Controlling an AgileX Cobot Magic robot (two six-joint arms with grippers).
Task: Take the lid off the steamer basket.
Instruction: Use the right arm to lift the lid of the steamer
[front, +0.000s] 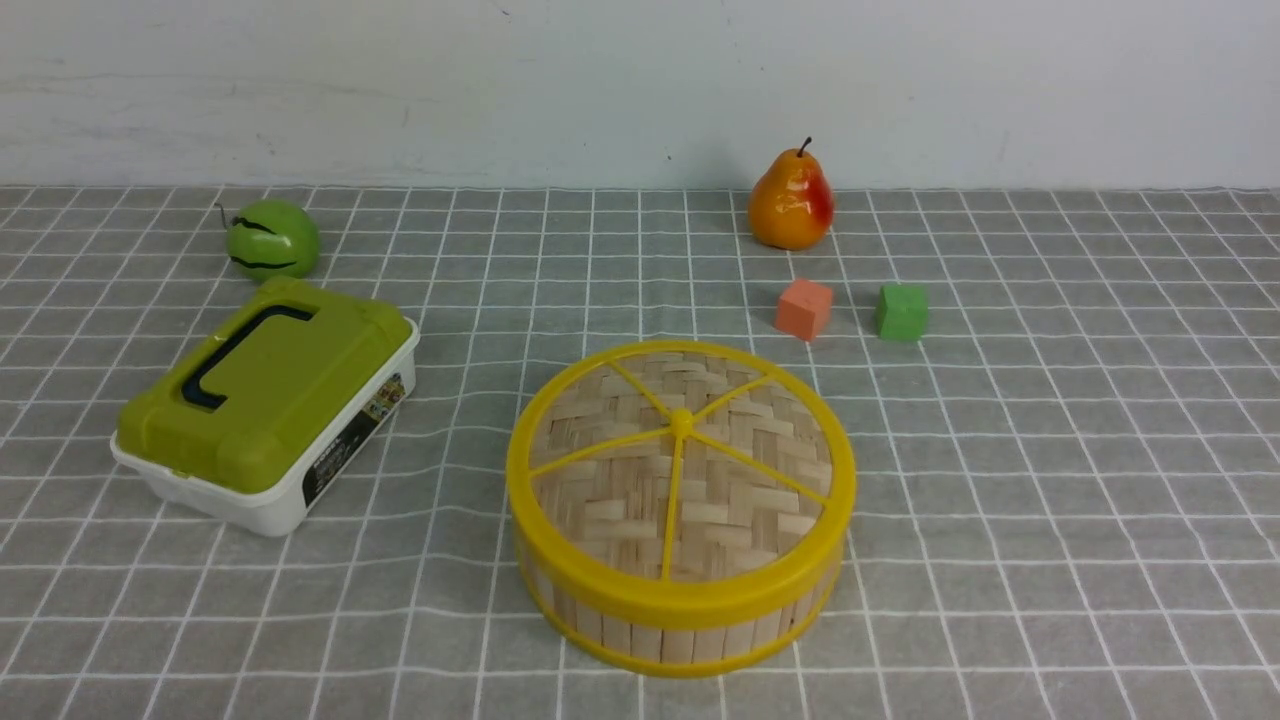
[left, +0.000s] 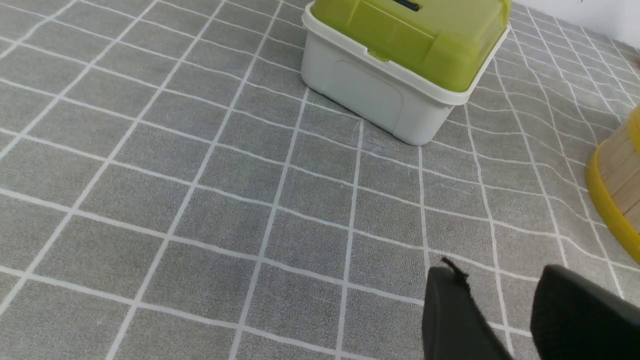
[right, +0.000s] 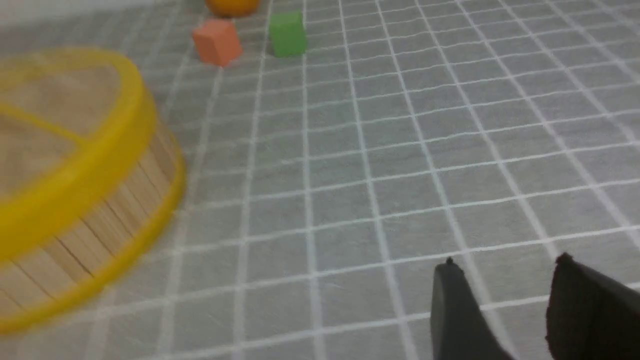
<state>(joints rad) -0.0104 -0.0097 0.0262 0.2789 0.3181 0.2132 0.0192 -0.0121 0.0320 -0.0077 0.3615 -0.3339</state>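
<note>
The woven bamboo lid (front: 680, 470), with yellow rim, spokes and centre knob, sits on the steamer basket (front: 680, 625) at the table's front centre. Neither arm shows in the front view. In the left wrist view my left gripper (left: 500, 275) is open and empty over the cloth, with the basket's edge (left: 617, 185) off to one side. In the right wrist view my right gripper (right: 505, 265) is open and empty over bare cloth, and the lid (right: 60, 130) on the basket (right: 100, 230) is blurred off to the side, well apart from the fingers.
A white box with an olive-green lid (front: 265, 405) stands left of the basket and shows in the left wrist view (left: 400, 55). A green striped fruit (front: 272, 238) lies at the back left. A pear (front: 791, 200), an orange cube (front: 803, 309) and a green cube (front: 901, 312) stand behind the basket.
</note>
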